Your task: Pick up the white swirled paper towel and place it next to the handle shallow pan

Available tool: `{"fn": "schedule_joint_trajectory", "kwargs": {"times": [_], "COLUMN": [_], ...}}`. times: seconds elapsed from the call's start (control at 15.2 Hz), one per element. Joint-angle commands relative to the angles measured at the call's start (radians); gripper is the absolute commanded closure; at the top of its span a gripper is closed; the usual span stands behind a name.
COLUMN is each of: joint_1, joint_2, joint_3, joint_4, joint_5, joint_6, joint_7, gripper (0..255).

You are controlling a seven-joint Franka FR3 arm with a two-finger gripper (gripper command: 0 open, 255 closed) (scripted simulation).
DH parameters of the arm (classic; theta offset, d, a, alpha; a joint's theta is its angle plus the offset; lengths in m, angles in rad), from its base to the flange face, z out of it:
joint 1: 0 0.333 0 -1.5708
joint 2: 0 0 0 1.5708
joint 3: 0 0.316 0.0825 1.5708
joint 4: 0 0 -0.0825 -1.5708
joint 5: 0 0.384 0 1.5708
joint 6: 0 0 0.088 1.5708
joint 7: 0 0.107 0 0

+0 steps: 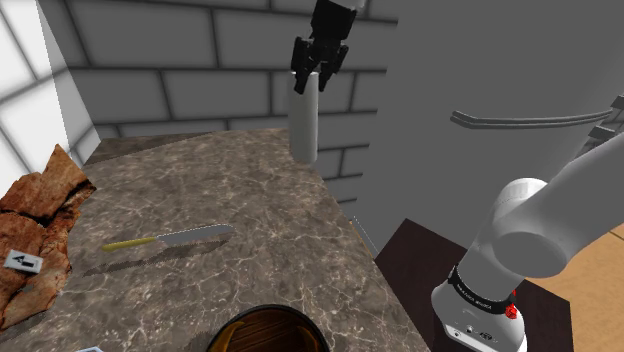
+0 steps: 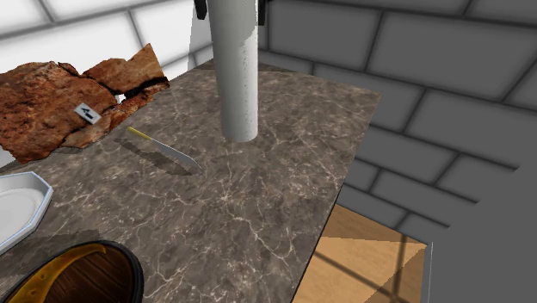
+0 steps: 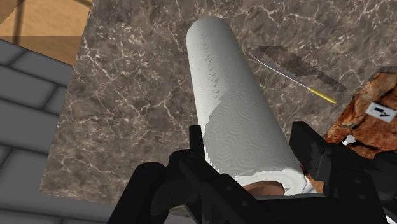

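the hand [image 1: 318, 72] is up high above the far end of the desk [image 1: 250, 200], its two black fingers [image 3: 196, 145] closed against the sides of a white paper towel roll [image 1: 305, 125] and gripping it near its top end. the roll hangs upright below the hand, lifted clear of the desk top, with a grey brick wall [image 1: 200, 60] behind it in the shoulder view. in the wrist view a faint swirl pattern shows on the paper, and the roll's brownish core end sits between the fingers.

on the desk, a knife [image 1: 170, 238] with a yellow handle and a grey blade lies flat, near the middle and apart from the roll. past the knife, at the shoulder view's left, lies a rough brown rocky slab [image 1: 40, 220] with a small white tag [image 1: 22, 262] on it.

the pan [image 1: 270, 332], dark-rimmed with a brown inside, sits at the near edge of the desk, well apart from the roll; it is cut by the picture's bottom edge and i cannot tell where its handle is. in the second exterior view a white plate [image 2: 17, 202] lies just beside the pan, and a wooden floor [image 2: 370, 250] shows beyond the desk's edge.
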Motion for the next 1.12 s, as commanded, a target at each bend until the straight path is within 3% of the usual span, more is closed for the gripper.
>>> {"fn": "schedule_joint_trajectory", "kwargs": {"times": [0.0, 0.59, 1.06], "joint_1": [0.013, 0.059, 0.099], "joint_2": [0.016, 0.147, 0.314], "joint_3": [0.041, 0.21, 0.336], "joint_4": [-0.004, 0.031, 0.127], "joint_5": [0.0, -0.042, -0.144], "joint_6": [0.024, 0.126, 0.178], "joint_7": [0.053, 0.275, 0.474], "gripper": [255, 255, 255]}}
